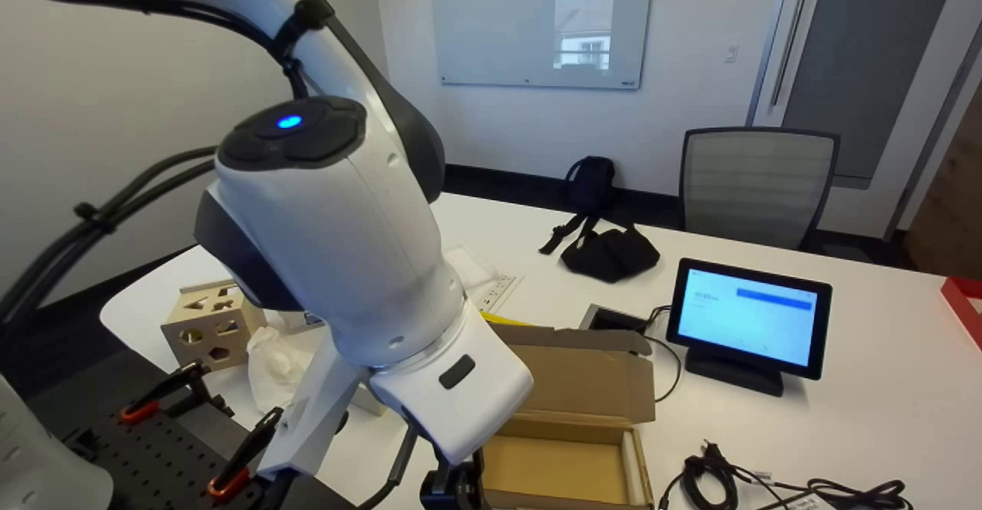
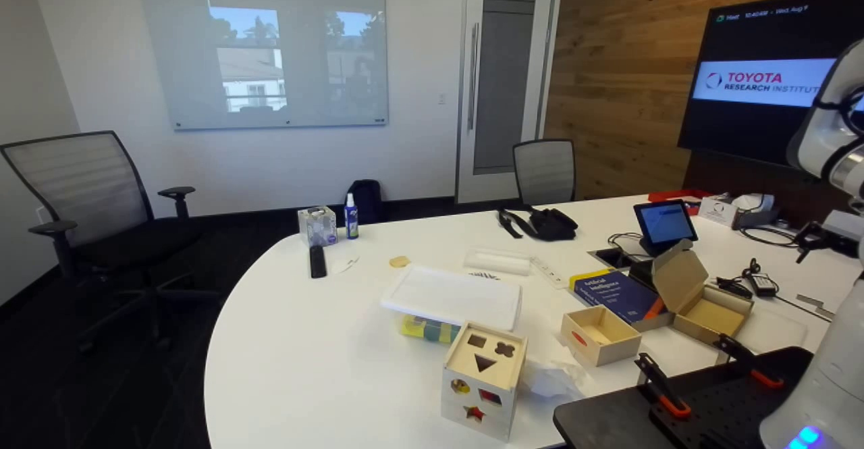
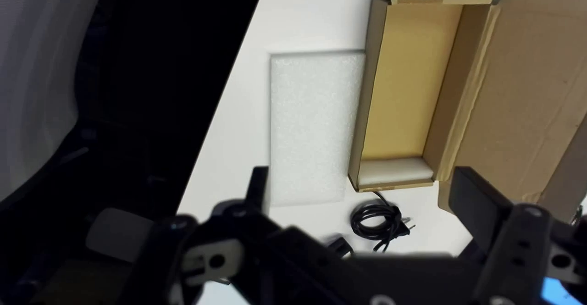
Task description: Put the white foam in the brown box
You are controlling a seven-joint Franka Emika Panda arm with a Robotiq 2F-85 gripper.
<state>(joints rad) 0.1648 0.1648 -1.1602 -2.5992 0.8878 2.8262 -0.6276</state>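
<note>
A flat white foam sheet [image 3: 314,126] lies on the table in the wrist view, along the long side of the brown box [image 3: 369,89]. A pale patch beside the box in an exterior view looks like this foam [image 2: 773,331]. The box stands with its lid open in both exterior views [image 1: 587,380] [image 2: 682,280]. A white foam strip [image 3: 395,171] lines one short end inside it. My gripper [image 3: 367,188] is open and empty, its fingers wide apart above the table. It shows partly in both exterior views [image 1: 453,487] [image 2: 813,240].
A coiled black cable [image 3: 376,222] lies by the box's short end. A tablet [image 1: 750,318] stands near the box. A blue book [image 2: 617,297], a small wooden box [image 2: 601,334] and a wooden shape cube [image 2: 482,381] are nearby. Orange-black clamps [image 2: 665,388] stick up from the black base plate.
</note>
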